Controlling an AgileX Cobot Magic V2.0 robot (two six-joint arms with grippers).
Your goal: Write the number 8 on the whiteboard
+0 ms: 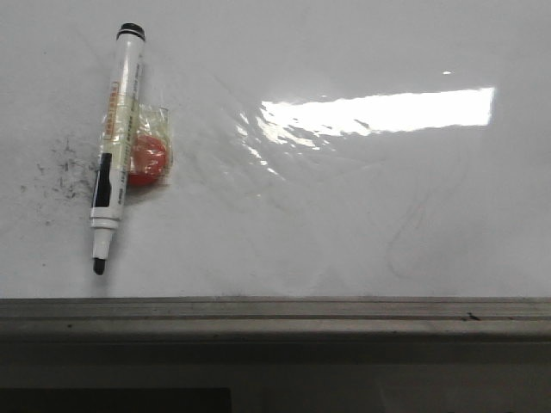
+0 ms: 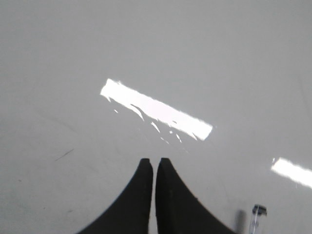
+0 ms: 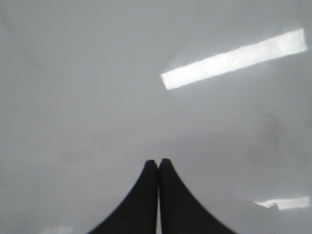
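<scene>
Whiteboard (image 1: pixel 362 215) fills the front view, grey ledge (image 1: pixel 275 314) along lower edge. No 8 on it yet, just faint specks (image 1: pixel 65 172) at left. Marker (image 1: pixel 114 142) lies upper left, uncapped, tip toward ledge, w/ a red round piece (image 1: pixel 148 161) taped to its side. Left tool (image 2: pixel 154 163) pinched closed, empty, above the board. Right tool (image 3: pixel 158 163) same: closed, holding nothing.

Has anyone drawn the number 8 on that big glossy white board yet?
No: in the front view the glossy white board shows only faint smudges and specks, and the black-and-white marker pen lies on it unheld.
</scene>
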